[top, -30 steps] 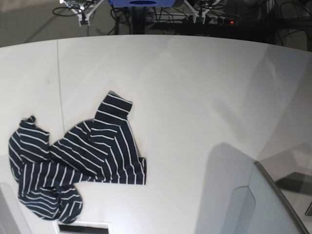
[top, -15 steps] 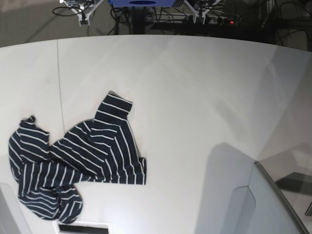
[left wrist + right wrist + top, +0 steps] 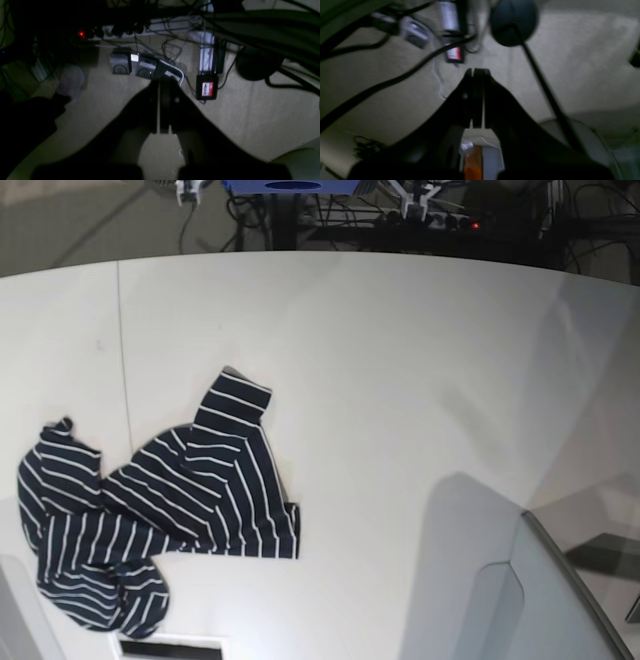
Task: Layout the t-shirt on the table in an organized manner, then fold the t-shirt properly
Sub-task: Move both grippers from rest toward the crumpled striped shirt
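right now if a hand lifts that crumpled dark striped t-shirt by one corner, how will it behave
The dark navy white-striped cloth t-shirt lies bunched in overlapping folds, so it will probably hang limp and unfurl unevenly. It looks thin, so likely light. Pushed across the smooth white table, it would probably bunch rather than slide whole.

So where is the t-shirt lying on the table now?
In the base view, the t-shirt lies crumpled on the lower left part of the table, across the thin seam line and near the front edge.

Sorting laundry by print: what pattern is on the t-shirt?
Dark navy with thin white stripes, clearest in the base view: t-shirt.
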You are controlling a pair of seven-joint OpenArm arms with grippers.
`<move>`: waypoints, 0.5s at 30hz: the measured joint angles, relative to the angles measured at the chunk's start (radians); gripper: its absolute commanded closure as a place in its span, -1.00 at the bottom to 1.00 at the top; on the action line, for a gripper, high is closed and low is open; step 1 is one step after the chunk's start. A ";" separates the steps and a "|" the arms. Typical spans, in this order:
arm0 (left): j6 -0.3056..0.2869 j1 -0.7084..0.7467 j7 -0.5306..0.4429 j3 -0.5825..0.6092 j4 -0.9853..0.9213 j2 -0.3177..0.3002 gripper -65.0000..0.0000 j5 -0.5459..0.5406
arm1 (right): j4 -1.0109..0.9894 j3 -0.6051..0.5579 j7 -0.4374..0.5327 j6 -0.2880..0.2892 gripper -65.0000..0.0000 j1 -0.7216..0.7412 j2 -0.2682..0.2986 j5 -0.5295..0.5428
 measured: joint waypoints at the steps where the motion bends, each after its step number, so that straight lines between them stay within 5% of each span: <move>1: 0.000 0.035 -0.003 0.004 0.053 -0.011 1.00 -0.001 | 0.095 0.000 -0.050 -0.004 1.00 -0.045 0.002 -0.001; 7: 0.003 0.209 0.002 0.003 0.383 -0.084 1.00 -0.005 | 0.598 0.124 -0.241 -0.015 1.00 -0.232 0.033 -0.005; 15: 0.001 0.344 0.009 0.003 0.755 -0.187 1.00 -0.006 | 0.804 0.131 -0.350 -0.004 1.00 -0.348 0.018 0.000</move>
